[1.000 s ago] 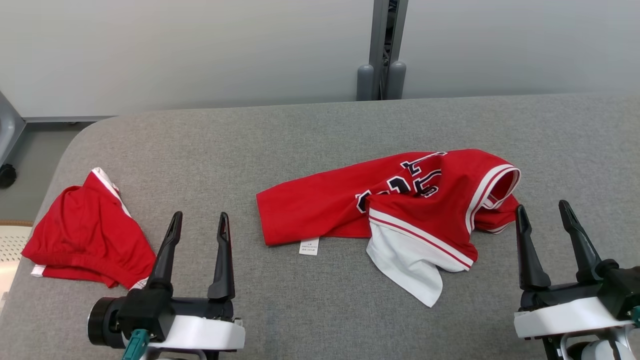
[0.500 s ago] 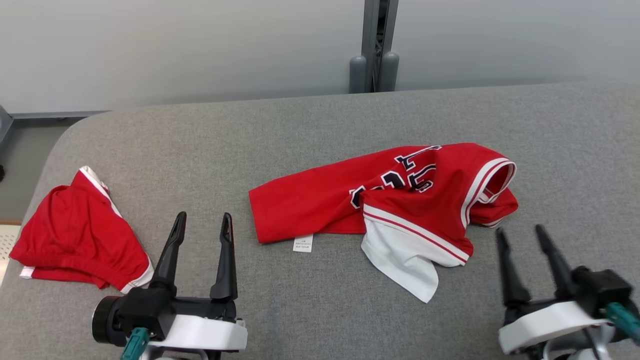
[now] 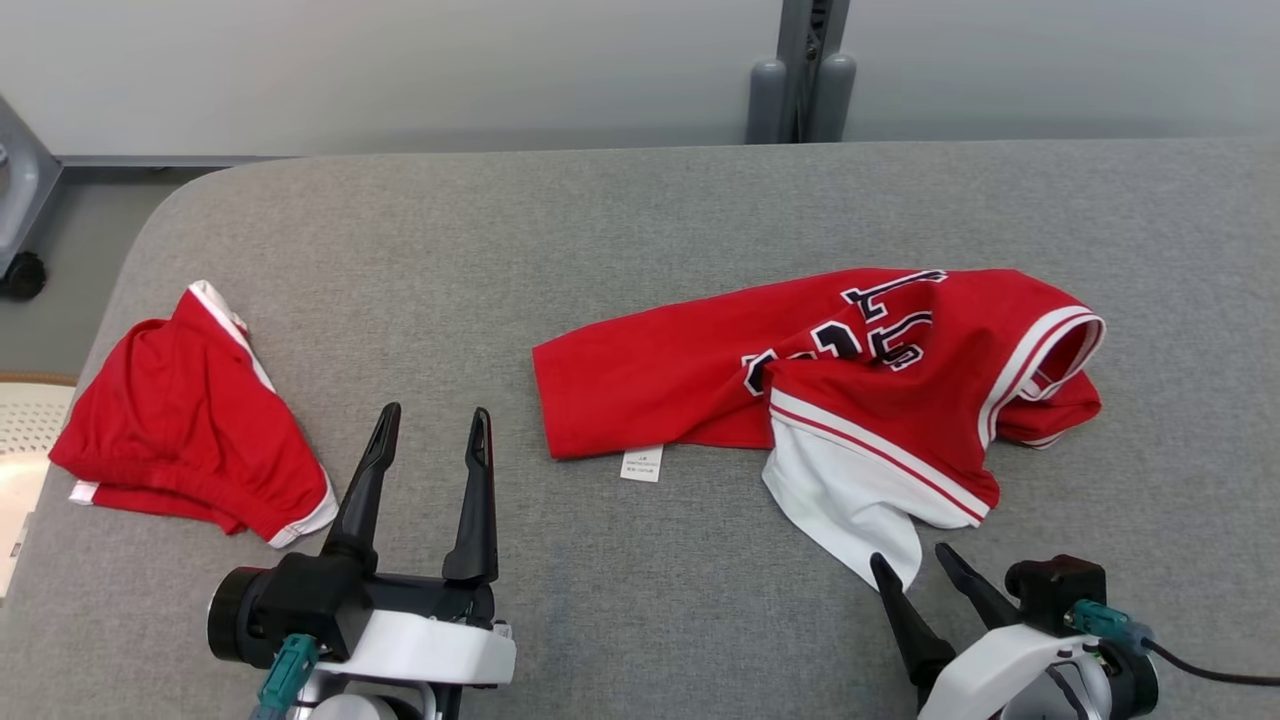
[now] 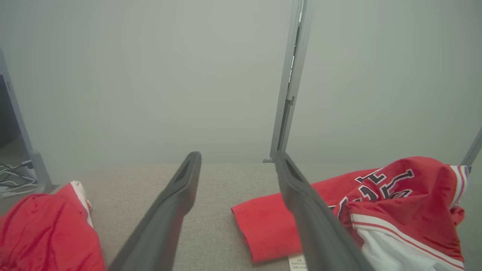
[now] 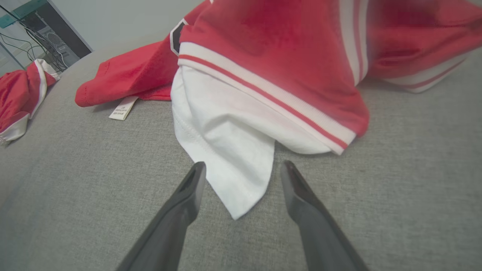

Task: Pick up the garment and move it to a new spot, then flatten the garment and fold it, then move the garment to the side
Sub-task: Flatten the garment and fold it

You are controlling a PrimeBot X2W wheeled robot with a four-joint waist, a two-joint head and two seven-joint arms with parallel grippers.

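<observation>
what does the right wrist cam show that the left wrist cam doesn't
Right wrist view: the open right gripper straddling a white hem corner, and a computer tower with cables far off.
Left wrist view: the open left gripper, a grey post and the pale wall.
Both: the red jersey, its care label, the red shorts and the grey padded surface.
</observation>
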